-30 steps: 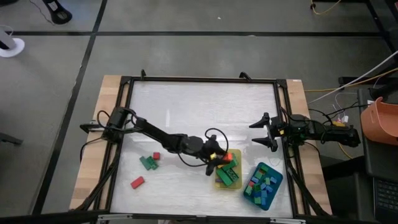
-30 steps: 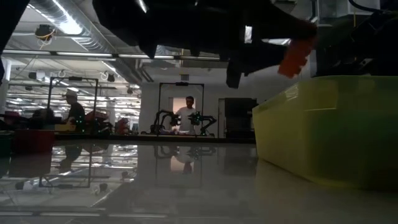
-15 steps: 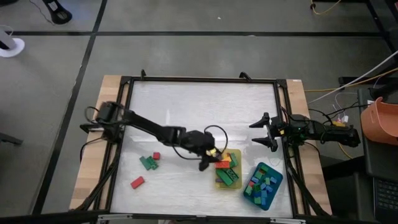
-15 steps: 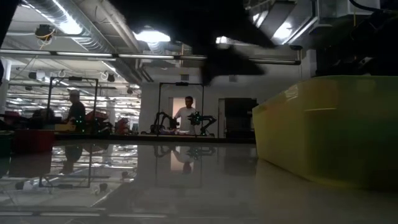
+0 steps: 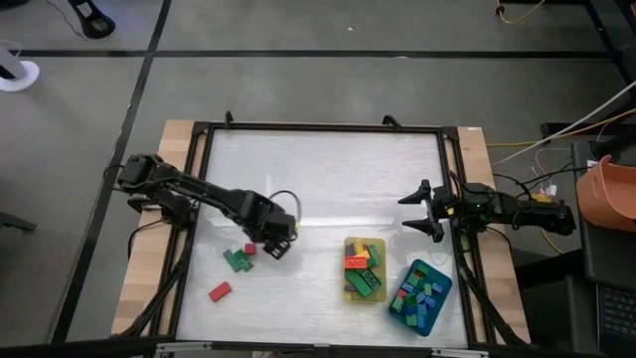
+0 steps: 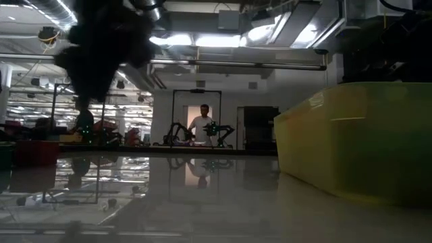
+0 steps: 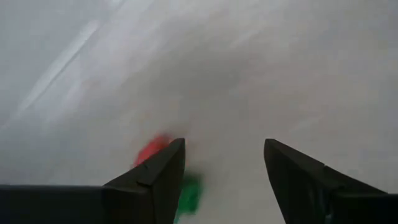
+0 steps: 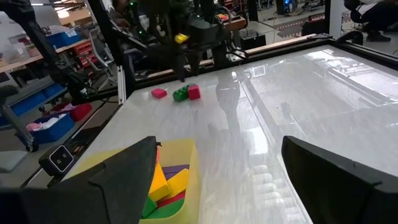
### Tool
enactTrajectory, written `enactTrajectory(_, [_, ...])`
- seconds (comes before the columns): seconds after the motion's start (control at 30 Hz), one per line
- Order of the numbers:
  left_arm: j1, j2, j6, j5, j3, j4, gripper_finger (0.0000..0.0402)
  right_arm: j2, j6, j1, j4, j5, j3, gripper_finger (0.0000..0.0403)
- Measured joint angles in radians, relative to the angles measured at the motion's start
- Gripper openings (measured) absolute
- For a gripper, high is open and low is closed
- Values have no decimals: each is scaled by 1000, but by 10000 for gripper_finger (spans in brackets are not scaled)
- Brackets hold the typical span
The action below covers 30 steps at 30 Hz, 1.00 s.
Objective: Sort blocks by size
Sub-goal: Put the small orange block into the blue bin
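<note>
**A:** Nearest the front edge of the desk (image 5: 318, 179), what lies there?

**B:** A lone red brick (image 5: 220, 290) on the left. On the right sit the teal tray (image 5: 442, 291), full of blue and green blocks, and just beside it the yellow tray (image 5: 347, 286), holding longer green bricks, an orange-red one and a yellow one.

**A:** And the loose blocks farther in?

**B:** A green brick (image 5: 237, 261) with a tiny red cube (image 5: 249, 249) touching its corner, well apart from both trays. The right wrist view shows the same cluster across the desk.

**A:** Where is the left gripper (image 5: 279, 245)?

**B:** Just beside that green and red pair, on the side toward the yellow tray. Its jaws stand half open with nothing between them; the left wrist view shows bare desk in the gap, with blurred red and green shapes beside one finger (image 7: 163, 177).

**A:** The right gripper (image 5: 416, 212)?

**B:** At the right edge of the desk, pointing inward, beyond the two trays. Its jaws gape fully and hold nothing.

**A:** Anything beyond the desk?

**B:** In the low view, a person (image 6: 204, 125) stands far back in the room by another robot rig.
</note>
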Motion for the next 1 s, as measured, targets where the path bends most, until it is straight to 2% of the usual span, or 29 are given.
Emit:
enactTrajectory(0.07, [-16, 0, -100, -2, -1, -93, 203, 0, 0, 0, 0, 0, 0, 344])
enactTrajectory(0.2, [-42, 2, -234, -1, -1, -174, 203, 0, 0, 0, 0, 0, 0, 344])
enactTrajectory(0.37, [-64, 2, -328, -4, -13, -169, 202, 0, 0, 0, 0, 0, 0, 344])
enactTrajectory(0.53, [-91, 2, -446, -2, -80, -156, 202, 0, 0, 0, 0, 0, 0, 344])
enactTrajectory(0.83, [-103, 4, -475, -5, -158, -23, 202, 0, 0, 0, 0, 1, 0, 344])
enactTrajectory(1.0, [-103, 4, -498, -5, -196, -16, 202, 0, 0, 0, 0, 1, 0, 344])
